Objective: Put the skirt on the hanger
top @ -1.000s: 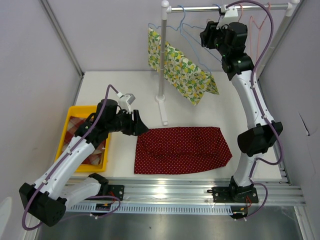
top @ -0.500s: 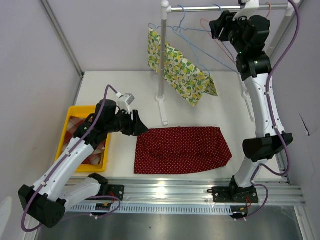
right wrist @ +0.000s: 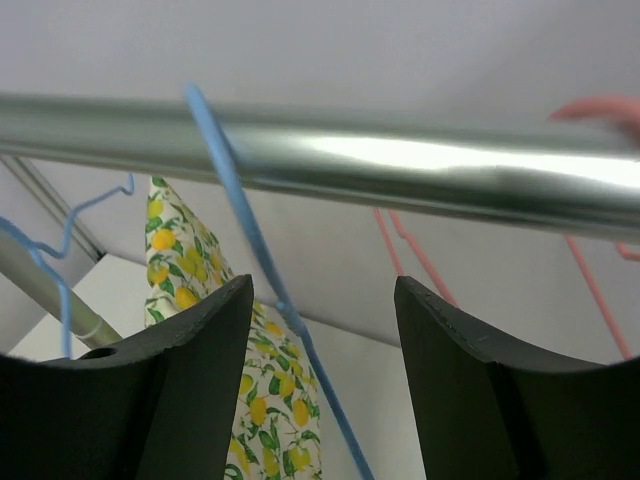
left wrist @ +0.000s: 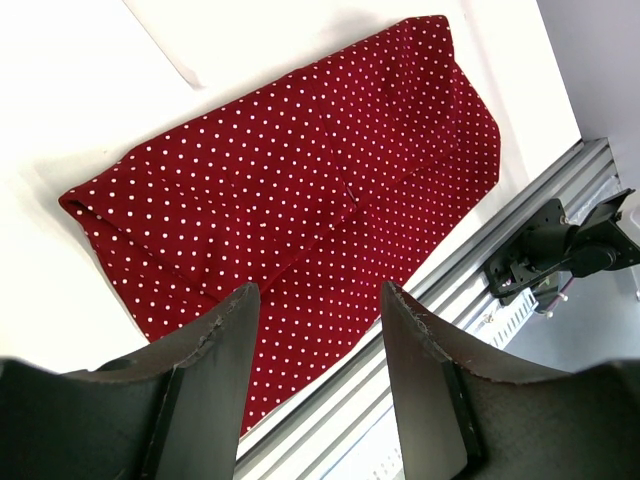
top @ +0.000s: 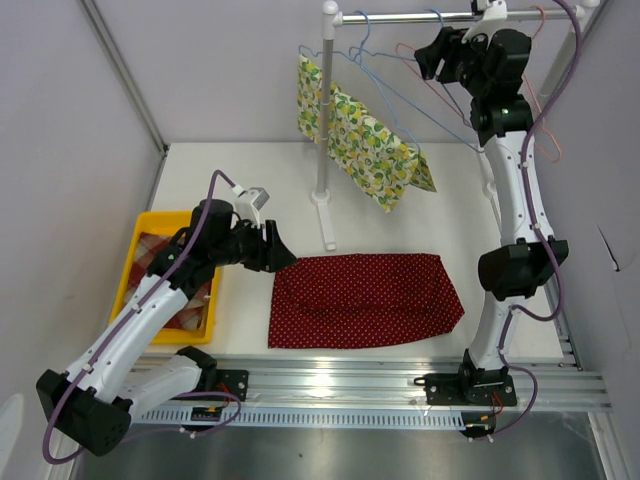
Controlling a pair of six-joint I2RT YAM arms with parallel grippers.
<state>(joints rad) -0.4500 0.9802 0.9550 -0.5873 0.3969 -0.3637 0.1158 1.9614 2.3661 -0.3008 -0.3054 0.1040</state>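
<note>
The skirt (top: 365,298), dark red with white dots, lies flat on the white table; the left wrist view shows it (left wrist: 300,190) below and beyond the fingers. My left gripper (top: 283,250) (left wrist: 320,295) hovers open just off the skirt's left edge, holding nothing. My right gripper (top: 432,52) (right wrist: 322,285) is raised to the metal rail (top: 400,17) (right wrist: 400,160) and stands open. A blue hanger (top: 412,95) (right wrist: 245,215) hangs from the rail just beyond its fingers, not gripped.
A lemon-print cloth (top: 370,150) (right wrist: 190,270) hangs on another blue hanger by the rack's white post (top: 323,150). Pink hangers (top: 543,115) (right wrist: 410,255) hang at the rail's right end. A yellow bin (top: 135,265) with checked cloth stands at the left.
My right arm has swung up and to the right along the rail, and its jaws have opened wider. The left arm and the skirt have not moved.
</note>
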